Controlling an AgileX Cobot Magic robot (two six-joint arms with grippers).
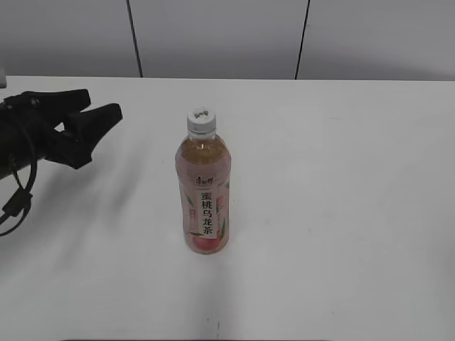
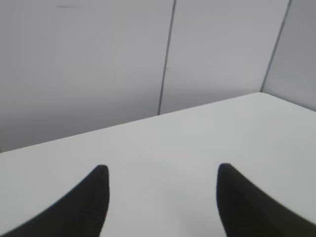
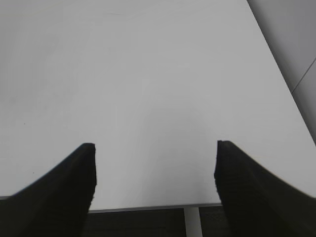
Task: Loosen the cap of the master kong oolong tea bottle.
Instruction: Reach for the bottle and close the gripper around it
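The master kong oolong tea bottle point(image 1: 204, 195) stands upright at the middle of the white table in the exterior view, pink peach label facing me. Its white ribbed cap point(image 1: 201, 120) sits on the neck. My left gripper point(image 1: 99, 105) is open and empty at the left, well apart from the bottle and about level with the cap. In the left wrist view its jaws point(image 2: 162, 170) frame bare table and wall; the bottle is out of that view. My right gripper point(image 3: 154, 147) is open and empty over bare table; it does not show in the exterior view.
The white table point(image 1: 341, 177) runs back to a grey panelled wall point(image 1: 220, 35). The right wrist view shows the table's edge point(image 3: 148, 206) with dark floor beyond and a table corner side at the right.
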